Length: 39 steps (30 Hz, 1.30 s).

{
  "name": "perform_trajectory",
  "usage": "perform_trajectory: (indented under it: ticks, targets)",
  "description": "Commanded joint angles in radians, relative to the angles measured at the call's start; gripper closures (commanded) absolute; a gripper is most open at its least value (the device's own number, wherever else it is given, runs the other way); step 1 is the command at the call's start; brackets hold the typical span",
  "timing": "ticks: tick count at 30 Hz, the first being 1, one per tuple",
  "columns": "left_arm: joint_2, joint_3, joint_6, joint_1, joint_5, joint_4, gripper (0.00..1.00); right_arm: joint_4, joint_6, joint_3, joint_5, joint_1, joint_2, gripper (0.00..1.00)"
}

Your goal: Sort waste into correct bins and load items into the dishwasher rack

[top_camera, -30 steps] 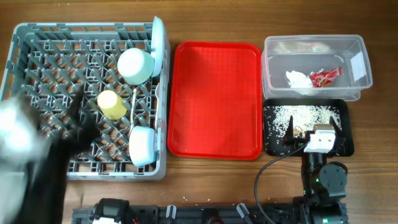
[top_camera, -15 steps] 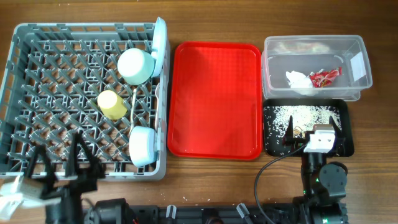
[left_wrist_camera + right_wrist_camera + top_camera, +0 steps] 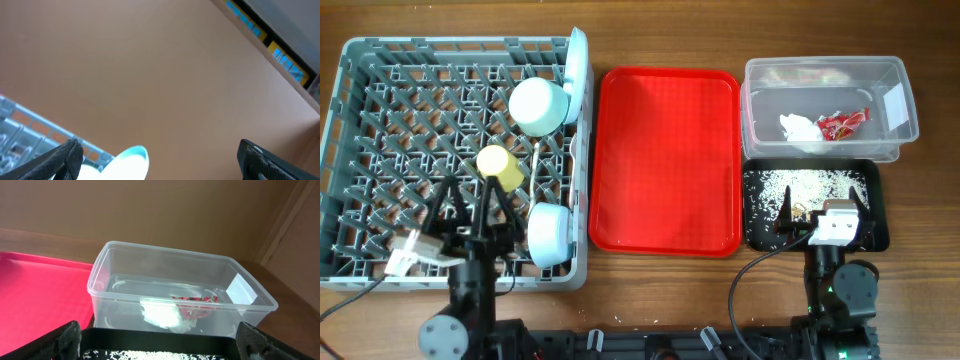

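Seemingly all sorted: napkin (image 3: 798, 127) and wrapper (image 3: 842, 123) in the tub (image 3: 820, 62) beyond the spread right fingers (image 3: 786, 213), rice (image 3: 805, 183) in the black tray (image 3: 760, 232) beneath them, bowl (image 3: 538, 105) and cup (image 3: 500, 168) in the rack (image 3: 360, 120) beneath the spread left fingers (image 3: 442, 203); next, probably just retract both

Nothing legible.
I read nothing on the white label (image 3: 242, 291) of the clear rectangular plastic tub (image 3: 116, 306), far right corner.

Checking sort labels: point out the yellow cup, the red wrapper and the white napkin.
yellow cup (image 3: 500, 168): overhead view, middle of its body.
red wrapper (image 3: 844, 123): overhead view, its crinkled middle.
white napkin (image 3: 800, 127): overhead view, its crumpled centre.
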Motion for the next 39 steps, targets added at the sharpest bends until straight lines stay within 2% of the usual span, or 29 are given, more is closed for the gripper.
perform_trajectory:
  ticks: [1, 9, 13, 16, 18, 21, 39]
  targets:
    - [-0.015, -0.087, -0.013, -0.050, -0.074, 0.008, 0.00, 0.003, -0.011, -0.001, -0.009, -0.003, -0.008, 0.00]
    - [-0.015, -0.175, 0.024, -0.056, -0.121, -0.033, 0.00, 0.003, -0.011, -0.001, -0.009, -0.003, -0.008, 0.00]
    - [-0.015, -0.175, 0.147, -0.056, -0.121, -0.160, 0.00, 0.003, -0.011, -0.001, -0.008, -0.003, -0.008, 0.00]
    - [-0.015, -0.175, 0.283, -0.056, -0.112, -0.263, 0.00, 0.003, -0.011, -0.001, -0.009, -0.003, -0.008, 0.00]
    - [-0.014, -0.175, 0.439, -0.056, -0.063, -0.264, 0.00, 0.003, -0.011, -0.001, -0.009, -0.003, -0.008, 0.00]
    - [-0.015, -0.175, 0.518, -0.056, -0.057, -0.264, 0.00, 0.003, -0.011, -0.001, -0.009, -0.003, -0.008, 0.00]
    - [-0.013, -0.175, 0.534, -0.056, -0.057, -0.263, 0.00, 0.003, -0.011, -0.001, -0.009, -0.003, -0.008, 0.00]
